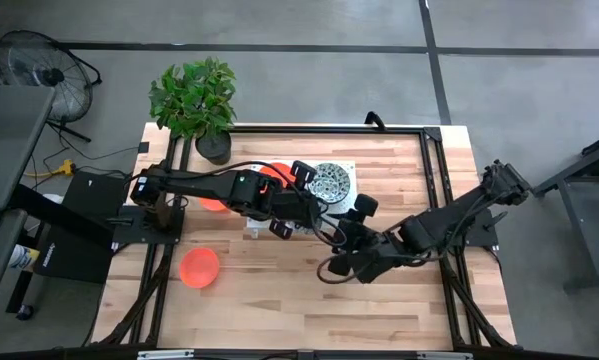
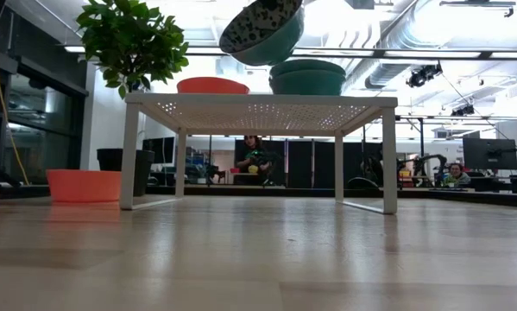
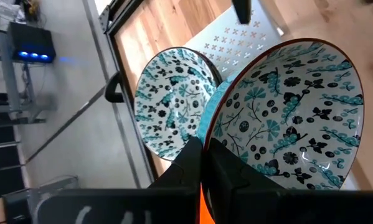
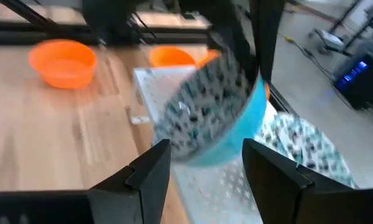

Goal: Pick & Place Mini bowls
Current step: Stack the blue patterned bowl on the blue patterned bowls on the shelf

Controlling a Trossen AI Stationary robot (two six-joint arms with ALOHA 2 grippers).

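My left gripper [image 3: 202, 148] [image 1: 304, 186] is shut on a patterned bowl [image 3: 289, 118], white inside with dark and teal speckles and teal outside. In the low view that bowl [image 2: 262, 30] hangs tilted above a white perforated rack [image 2: 258, 111]. A second patterned bowl [image 3: 174, 102] [image 2: 307, 78] and an orange bowl [image 2: 212, 85] sit on the rack. Another orange bowl [image 1: 199, 267] [image 2: 84, 185] rests on the table by its base. My right gripper [image 4: 205, 168] [image 1: 339, 265] is open, near the rack's near side, and faces the held bowl [image 4: 211, 112] without touching it. My left gripper pinches the patterned bowl by its rim [image 3: 212, 134], one finger inside the bowl and one on its teal outer wall. The bowl is lifted clear above the rack and tilted steeply, nearly on edge.
A potted plant [image 1: 194, 100] stands at the table's far left corner, beside the rack. A further orange bowl [image 1: 214, 200] lies under my left arm. Bare wood [image 1: 279, 310] stretches along the near edge. People sit in the room beyond the table.
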